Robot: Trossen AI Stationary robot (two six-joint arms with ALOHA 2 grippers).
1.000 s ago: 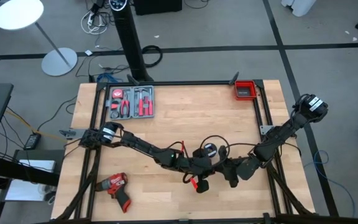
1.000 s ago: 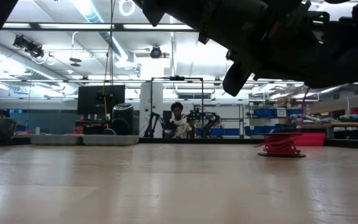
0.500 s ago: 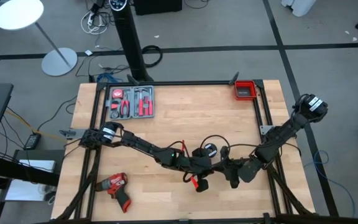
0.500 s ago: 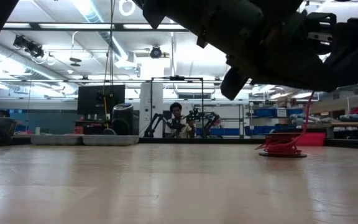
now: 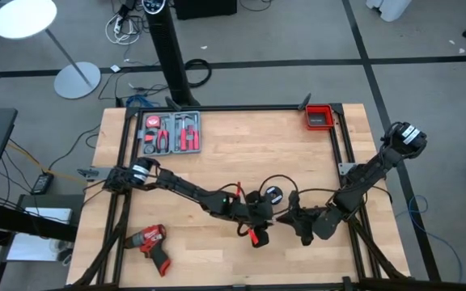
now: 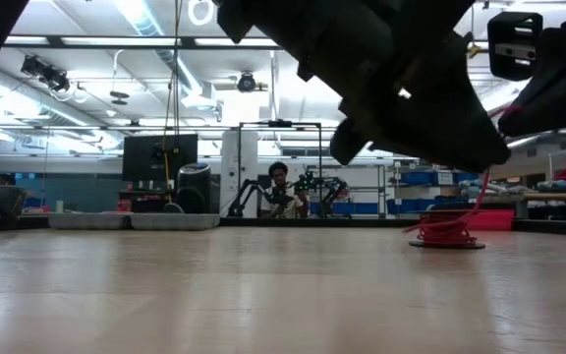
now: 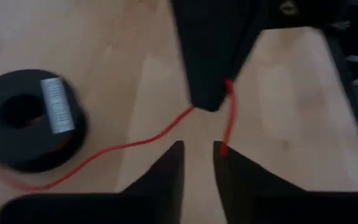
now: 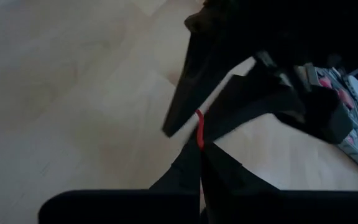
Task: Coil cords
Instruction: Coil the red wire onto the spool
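The thin red wire (image 7: 135,144) trails over the table from a black round roll with white labels (image 7: 23,118) up to my right gripper (image 7: 210,104), which is shut on it. A red bundle of the wire (image 6: 445,232) rests on the table (image 5: 217,162). My left gripper (image 7: 197,155) faces the right one at mid table, open, its fingers on either side of the wire's loose end (image 7: 224,147); whether they touch it I cannot tell. The black cable (image 5: 280,179) lies in loops just beyond both grippers. My right gripper pinches the red wire (image 8: 199,133) between the free ends of its two fingers, at a bend close to the wire's loose end. It comes from the table's right, slanting down. The pinched piece is off the table; the long part sags to the table, and the short end sticks out toward my left gripper.
A tool tray with red-handled tools (image 5: 171,133) sits at the far left, a red bin (image 5: 319,117) at the far right corner, and a red drill (image 5: 152,242) at the near left. Bare wood lies between the tray and the bin.
In the low view the dark gripper mass overhead has tipped lower and swung toward that picture's left. The red strand rising from the bundle now shows less of its length. Both arms have otherwise kept their places.
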